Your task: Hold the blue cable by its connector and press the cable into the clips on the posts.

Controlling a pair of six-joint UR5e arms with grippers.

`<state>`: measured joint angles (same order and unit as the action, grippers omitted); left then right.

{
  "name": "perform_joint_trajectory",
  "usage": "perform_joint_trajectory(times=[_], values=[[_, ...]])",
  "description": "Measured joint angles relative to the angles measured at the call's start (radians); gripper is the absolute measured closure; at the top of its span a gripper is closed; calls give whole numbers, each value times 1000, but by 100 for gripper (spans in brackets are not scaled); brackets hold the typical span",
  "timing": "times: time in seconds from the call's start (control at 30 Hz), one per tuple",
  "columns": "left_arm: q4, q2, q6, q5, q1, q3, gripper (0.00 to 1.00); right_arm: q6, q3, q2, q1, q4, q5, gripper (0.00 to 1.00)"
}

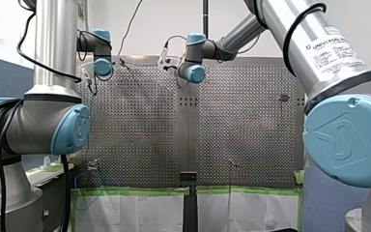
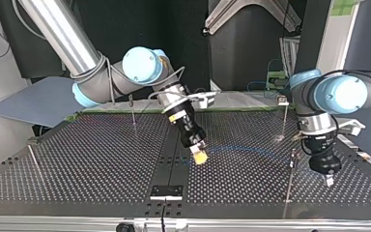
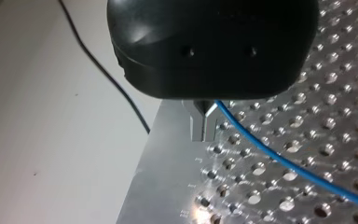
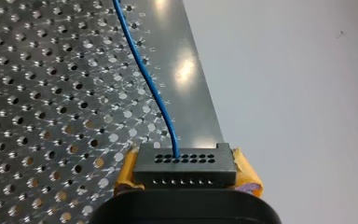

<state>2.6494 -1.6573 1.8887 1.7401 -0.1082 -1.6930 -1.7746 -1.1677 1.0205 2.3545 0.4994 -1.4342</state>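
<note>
In the right wrist view my right gripper is shut on a black connector, with a yellow pad on each side of it. The blue cable leaves the connector and runs away over the perforated table. The left wrist view shows my left gripper with its metal fingers shut on the blue cable close above the plate. In the top view my right gripper hangs near the table's middle and my left gripper at the right, the cable arcing faintly between them.
Thin posts stand on the table: one with a clip at the back right, one beside my left gripper, one at the back left, one at the far left. A black bracket sits at the near edge.
</note>
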Motion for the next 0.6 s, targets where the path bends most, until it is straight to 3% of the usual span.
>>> perform_joint_trajectory(times=[0.17, 0.37, 0.6], values=[[-1, -11, 11, -21, -12, 7, 100, -16, 45, -18, -11, -10, 6, 100], [22, -49, 5, -60, -14, 30, 100, -21, 105, -47, -26, -38, 13, 100], [23, -55, 23, -72, -16, 45, 100, -29, 159, -62, -50, -49, 20, 100]])
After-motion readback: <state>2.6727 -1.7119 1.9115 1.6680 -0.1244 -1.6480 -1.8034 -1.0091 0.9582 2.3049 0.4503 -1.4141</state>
